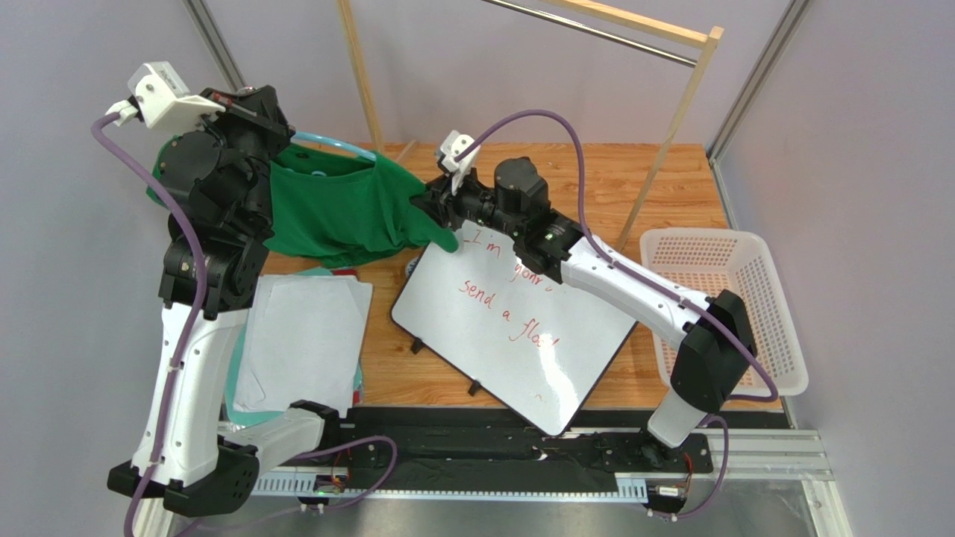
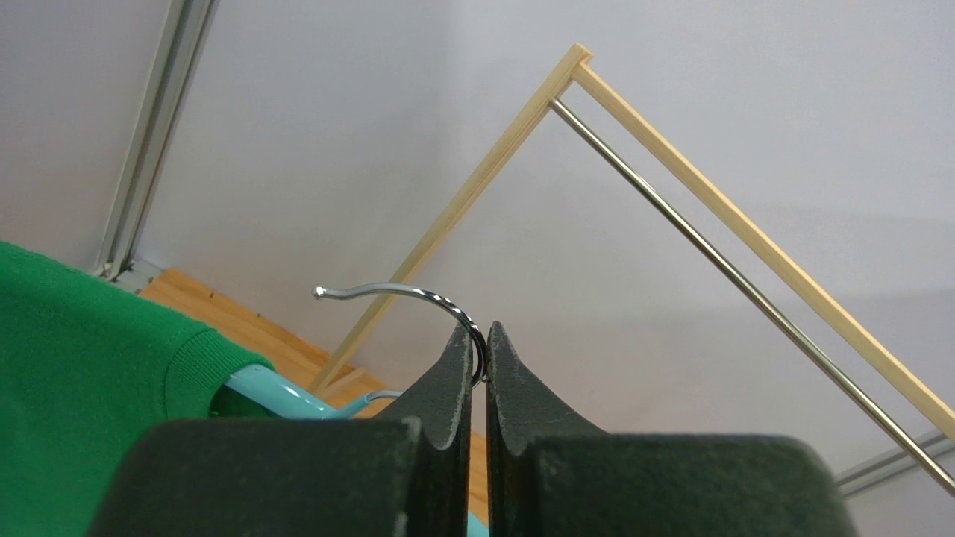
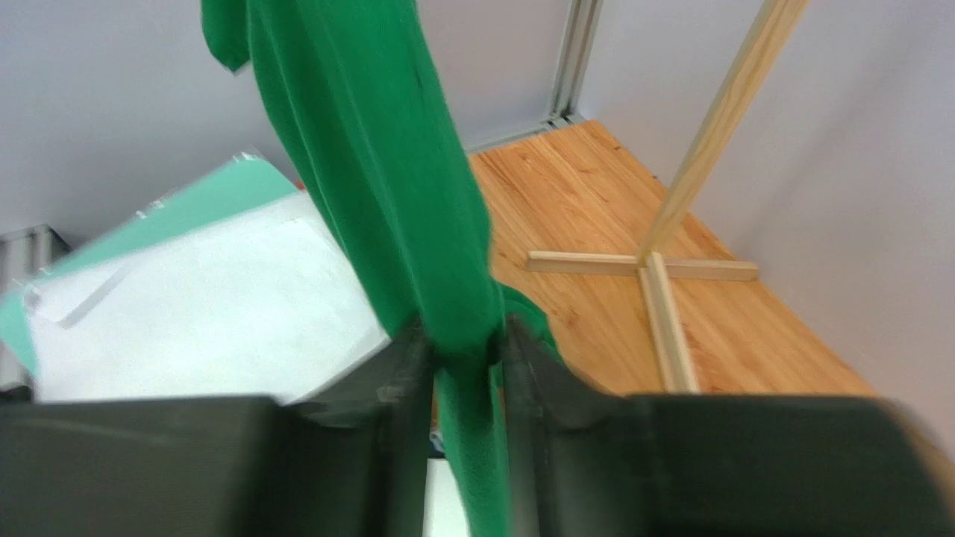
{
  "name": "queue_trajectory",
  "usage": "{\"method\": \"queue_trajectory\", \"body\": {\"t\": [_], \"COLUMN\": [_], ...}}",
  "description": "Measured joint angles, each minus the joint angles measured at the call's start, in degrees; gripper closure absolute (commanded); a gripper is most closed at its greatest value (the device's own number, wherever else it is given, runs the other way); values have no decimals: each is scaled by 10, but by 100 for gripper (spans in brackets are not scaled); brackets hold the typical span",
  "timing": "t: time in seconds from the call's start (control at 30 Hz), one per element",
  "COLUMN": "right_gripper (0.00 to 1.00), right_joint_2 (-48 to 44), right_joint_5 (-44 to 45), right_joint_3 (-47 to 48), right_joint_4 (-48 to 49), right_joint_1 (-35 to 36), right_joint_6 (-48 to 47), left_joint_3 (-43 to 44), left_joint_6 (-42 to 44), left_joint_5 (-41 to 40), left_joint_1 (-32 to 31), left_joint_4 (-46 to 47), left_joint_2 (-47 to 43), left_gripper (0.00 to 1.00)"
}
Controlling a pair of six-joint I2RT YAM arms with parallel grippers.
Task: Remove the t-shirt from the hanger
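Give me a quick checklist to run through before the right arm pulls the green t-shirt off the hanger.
1. The left gripper is clamped on the metal hook: ok.
2. The right gripper is pinching the t-shirt: ok, cloth sits between its fingers.
3. The t-shirt is free of the hanger: not ok, cloth drapes over its teal arm.
4. One layer or several in the pinch: cannot tell.
5. The pull path is clear of the whiteboard: cannot tell, the right gripper is at its far corner.
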Motion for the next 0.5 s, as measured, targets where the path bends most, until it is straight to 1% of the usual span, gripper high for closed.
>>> {"method": "queue_trajectory", "body": {"t": [0.07, 0.2, 0.23, 0.27, 0.37, 0.5], "right_gripper": [67, 67, 72, 83, 100, 100], "right_joint_2": [0, -1, -1, -1, -2, -4], "right_joint_5": [0, -1, -1, -2, -5, -3], "right_joint_3": [-7, -26, -30, -34, -43, -45], "right_joint_4": [3, -7, -9, -9, -9, -9], "right_joint_1": [1, -3, -3, -4, -4, -4], "right_joint_6": [7, 17, 20, 22, 30, 42], "left_joint_3": [0, 0, 0, 0, 0, 0], "left_joint_6": [3, 5, 5, 5, 5, 4], "left_joint_5": [-2, -11, -11, -11, -13, -13], "left_joint_1": [-1, 0, 0, 0, 0, 0], "left_joint_4": [-1, 1, 2, 3, 5, 7], "left_joint_2": [-1, -12, -16, -20, -26, -27], "left_gripper": [100, 100, 100, 100, 100, 100]}}
